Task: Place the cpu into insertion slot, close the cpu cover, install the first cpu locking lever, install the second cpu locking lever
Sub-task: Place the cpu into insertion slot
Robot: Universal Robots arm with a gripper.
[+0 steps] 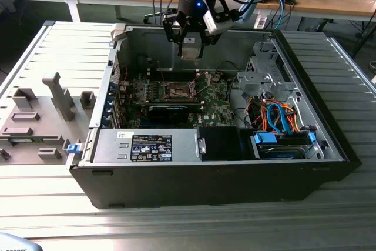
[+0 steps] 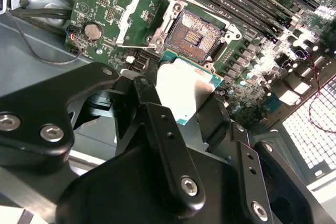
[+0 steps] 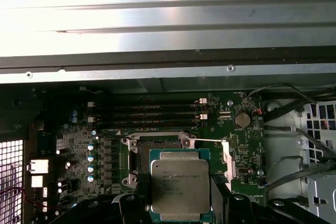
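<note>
Silver-grey metal, dull and faintly printed, is seen across the flat square top of the cpu (image 3: 180,184), and a thin green edge is shown around it in both wrist views. The cpu (image 2: 186,90) is gripped at two opposite sides by the black fingers (image 2: 157,124) of the hand (image 3: 180,199), which is clenched on it. It is held level in the air above the green board (image 2: 105,9), raised clear of it.

In the first wrist view the insertion slot (image 3: 157,144) is partly covered by the chip held in front of it. In the second wrist view the insertion slot (image 2: 195,34) is seen bare, with a dark centre and a silver rim. The cpu cover (image 2: 127,18), a thin silver frame, is flipped open and is laid back beside the slot.

Long dark memory slots (image 3: 147,114) are set just beyond the socket, and a round coin battery (image 3: 242,119) is mounted near one corner of the board.

In the exterior view the hand (image 1: 189,51) is hung over the open computer case (image 1: 205,186), which is laid on its side on a ribbed metal tabletop (image 1: 176,227).
</note>
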